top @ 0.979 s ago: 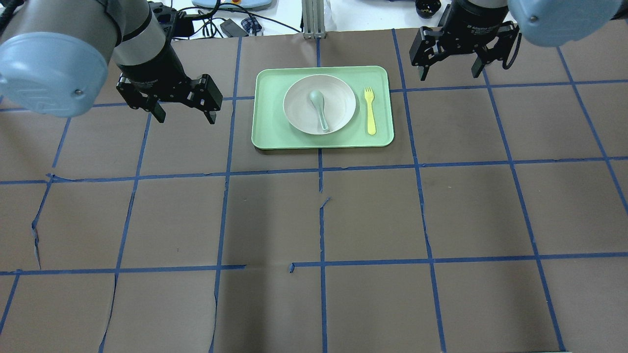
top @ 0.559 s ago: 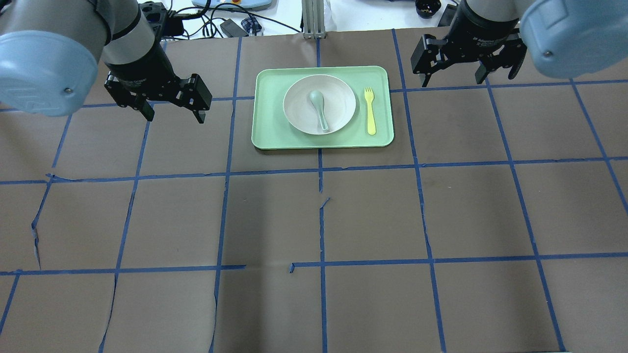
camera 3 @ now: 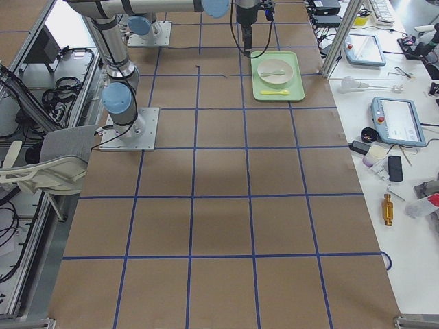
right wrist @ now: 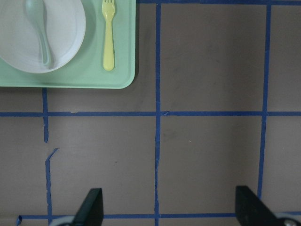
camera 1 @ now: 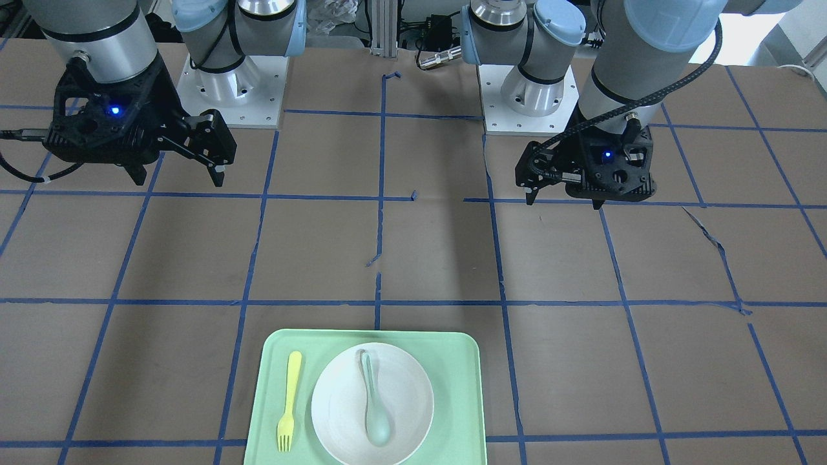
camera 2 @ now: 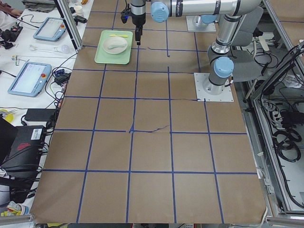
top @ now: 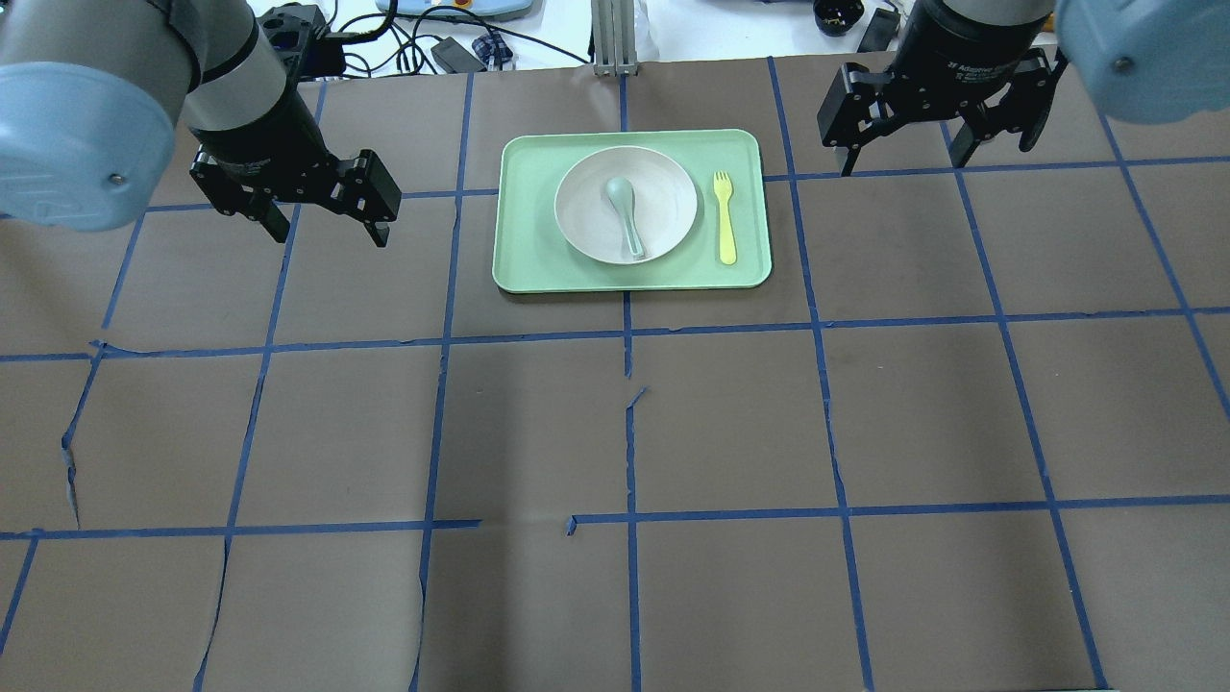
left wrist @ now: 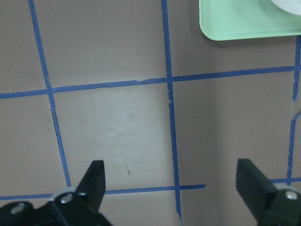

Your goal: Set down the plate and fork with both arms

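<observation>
Judging by the layout, the placing looked done and the step in hand was to get both arms clear. The black two-finger left gripper (top: 332, 235) hung with its jaws spread wide and nothing between them, well apart from the rectangular mint-green plastic tray (top: 524, 259) on its left side. The black two-finger right gripper (top: 903, 165) was just as wide and empty, off beyond the tray's right end.

The round, shallow, off-white plate (top: 668, 207) sat in the middle of the tray. The small pale-yellow plastic fork (top: 725, 216) lay flat just beside it on the tray floor, tines toward the far side of the table. A pale grey-green spoon (top: 625, 216) rested inside the plate.

Doing this step well probably meant keeping the fingers high and moving outward, never across the tray's raised lip, since a knock could slide a light tray over the brown paper table cover taped with blue grid lines (top: 730, 413).

Plate and tray looked smooth, hard and matte. The fork looked thin and light, and the loose spoon seemed likely to shift if jolted.
</observation>
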Motion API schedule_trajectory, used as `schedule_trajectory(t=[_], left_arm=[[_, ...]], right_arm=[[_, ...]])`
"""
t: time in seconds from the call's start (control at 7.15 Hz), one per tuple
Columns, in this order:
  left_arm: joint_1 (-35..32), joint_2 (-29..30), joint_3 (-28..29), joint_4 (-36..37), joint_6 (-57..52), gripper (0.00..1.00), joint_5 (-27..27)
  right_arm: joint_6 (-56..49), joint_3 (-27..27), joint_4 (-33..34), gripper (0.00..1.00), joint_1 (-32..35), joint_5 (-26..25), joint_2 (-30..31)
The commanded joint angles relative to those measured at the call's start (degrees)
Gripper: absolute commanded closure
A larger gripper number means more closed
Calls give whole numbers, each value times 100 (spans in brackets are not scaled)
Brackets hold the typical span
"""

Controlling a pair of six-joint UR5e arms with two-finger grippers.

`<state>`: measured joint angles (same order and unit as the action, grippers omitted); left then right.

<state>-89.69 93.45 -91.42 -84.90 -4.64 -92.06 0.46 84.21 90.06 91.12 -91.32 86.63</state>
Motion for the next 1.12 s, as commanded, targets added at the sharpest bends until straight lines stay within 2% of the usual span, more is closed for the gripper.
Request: schedule_trajectory(t=[0.0, 0.98], left_arm=[[-13, -2, -68, 43, -1, 0, 4], [-31, -11, -130, 70, -1, 0, 22]], right_arm=[[42, -80, -155, 0, 2, -9, -41], [42, -45, -67, 0, 2, -9, -67]])
